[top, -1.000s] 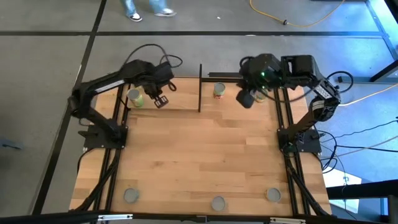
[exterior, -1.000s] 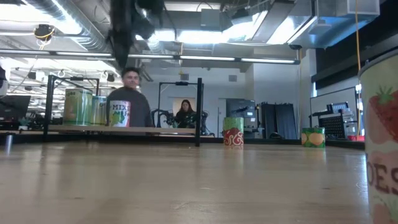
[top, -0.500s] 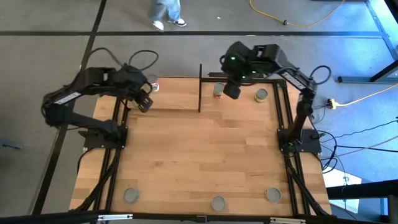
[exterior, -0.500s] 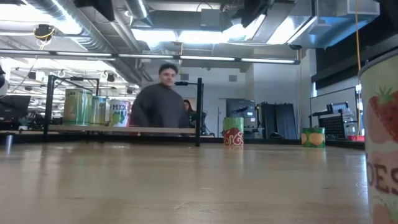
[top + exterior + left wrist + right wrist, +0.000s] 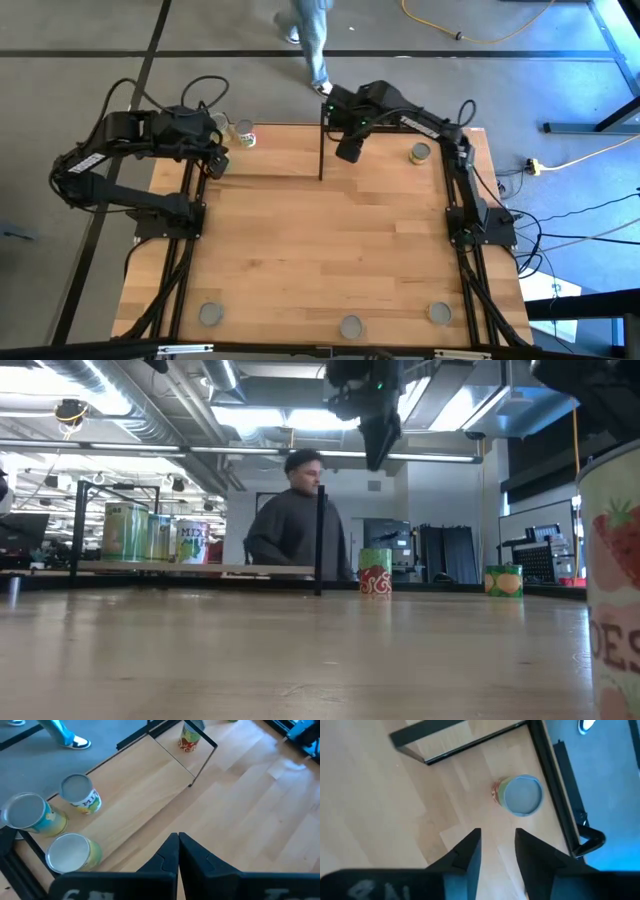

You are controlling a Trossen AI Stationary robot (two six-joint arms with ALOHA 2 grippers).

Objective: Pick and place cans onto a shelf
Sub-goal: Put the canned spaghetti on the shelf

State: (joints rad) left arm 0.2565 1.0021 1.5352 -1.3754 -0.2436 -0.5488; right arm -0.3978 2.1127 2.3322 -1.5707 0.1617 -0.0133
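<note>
Standing on the shelf (image 5: 145, 785) at the table's (image 5: 330, 250) far left are 3 cans (image 5: 80, 795), clustered at the shelf's left end: a white-labelled one and 2 green-yellow ones, all upright. Just past the shelf's right-hand black upright, a red-and-green can (image 5: 375, 572) is sitting on the tabletop; in the right wrist view its grey top is being seen from above. A green-and-yellow can (image 5: 420, 153) is resting farther right, near the far right corner. Along the near edge, 3 more cans (image 5: 350, 326) are being shown well apart, one of them filling the low view's right border.

The right gripper (image 5: 496, 851) is being held above the red-and-green can with its fingers parted and nothing between them. The left gripper (image 5: 178, 851) is hanging near the shelf's left end, jaws pressed together and empty.

A person (image 5: 297, 520) is being seen beyond the table's far edge.
</note>
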